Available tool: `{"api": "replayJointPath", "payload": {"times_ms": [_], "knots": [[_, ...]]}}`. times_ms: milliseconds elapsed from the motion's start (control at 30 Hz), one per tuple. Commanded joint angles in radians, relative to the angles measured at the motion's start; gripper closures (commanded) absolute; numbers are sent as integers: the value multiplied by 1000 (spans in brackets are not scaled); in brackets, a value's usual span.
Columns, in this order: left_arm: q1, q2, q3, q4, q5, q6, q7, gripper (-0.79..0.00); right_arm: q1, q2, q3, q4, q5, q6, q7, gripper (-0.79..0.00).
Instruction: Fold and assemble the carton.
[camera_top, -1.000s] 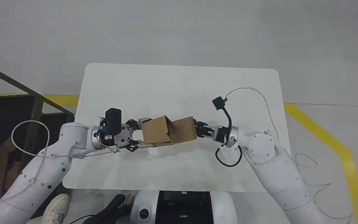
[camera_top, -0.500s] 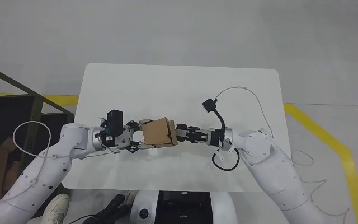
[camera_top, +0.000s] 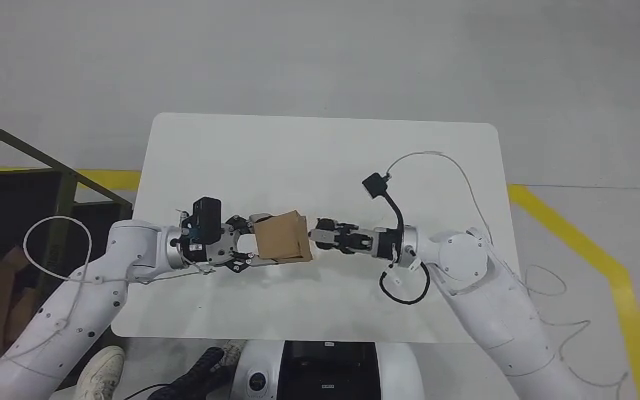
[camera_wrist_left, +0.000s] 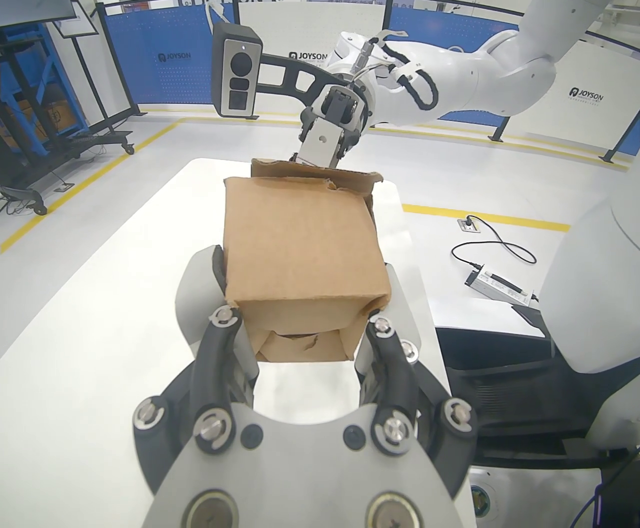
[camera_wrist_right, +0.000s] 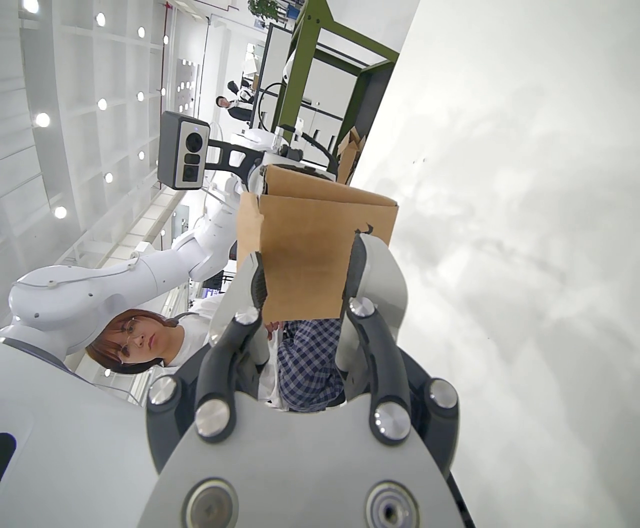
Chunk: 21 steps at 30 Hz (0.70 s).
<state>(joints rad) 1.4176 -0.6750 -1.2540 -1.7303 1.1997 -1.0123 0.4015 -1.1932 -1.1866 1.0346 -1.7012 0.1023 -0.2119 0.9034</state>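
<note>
The left gripper (camera_top: 243, 250) clenches the brown carton (camera_top: 280, 237) in mid-air over the middle of the desk. The right gripper (camera_top: 318, 238) has pushed in, folding the outstretched end flap (camera_wrist_left: 350, 177) flat. That end now looks closed, though I cannot tell whether this gripper grasps anything.

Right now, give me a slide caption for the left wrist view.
Left gripper holds the carton while the right gripper meets its far end.

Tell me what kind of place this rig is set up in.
Probably an industrial robotics lab or factory test floor: yellow floor lines mark off the work area, blue partition panels fence it, and a green steel rack stands beside the white table.
</note>
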Motion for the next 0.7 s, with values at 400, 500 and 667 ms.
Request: {"api": "replayJointPath", "payload": {"times_ms": [400,500,667], "knots": [[1,-3,0,4,9,0,0,-336,-14,9,22,-31,-1,1,-3,-286],[1,-4,-1,5,8,0,1,-336,-20,11,21,-39,-5,1,-1,-274],[1,-5,-2,4,8,0,2,-336,-21,13,15,-39,-10,3,-3,-265]]}}
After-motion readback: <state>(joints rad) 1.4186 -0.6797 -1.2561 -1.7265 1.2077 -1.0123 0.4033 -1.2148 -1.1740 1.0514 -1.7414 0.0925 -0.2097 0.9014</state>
